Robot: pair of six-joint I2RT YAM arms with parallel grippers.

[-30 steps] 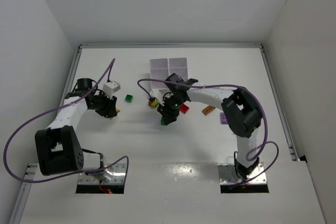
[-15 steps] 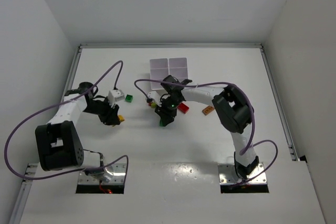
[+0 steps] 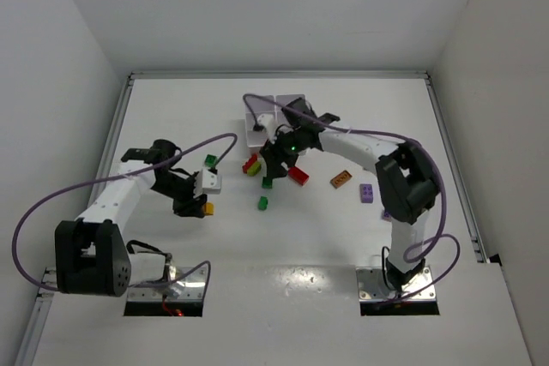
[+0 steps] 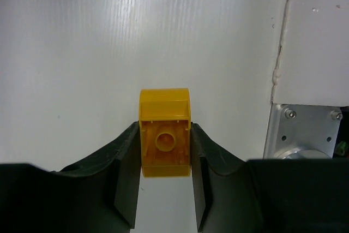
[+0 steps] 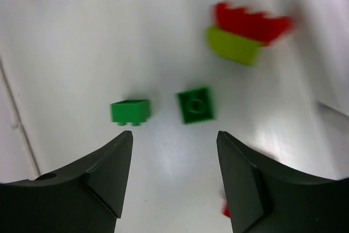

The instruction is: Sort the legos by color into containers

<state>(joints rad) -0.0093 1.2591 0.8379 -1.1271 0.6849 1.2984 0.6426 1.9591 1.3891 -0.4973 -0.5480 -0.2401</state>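
Blur smears the red-and-lime clump of studded plastic bricks [image 5: 246,32] in the right wrist view, leaving its studs unreadable. A sliver of red plastic [image 5: 225,209] at the bottom edge is cut off behind one of the right gripper's [image 5: 174,140] black fingers [image 5: 240,184] and cannot be identified.

From above, the right arm [image 3: 352,141] covers part of the white translucent compartment tray [image 3: 293,102] near the worktop's far edge, so its compartments cannot be counted.

The left gripper's [image 4: 164,129] closed fingers [image 4: 122,167] hide the sides of the yellow plastic brick [image 4: 164,135]. A grey metal plate [image 4: 305,129] runs out of frame at right.
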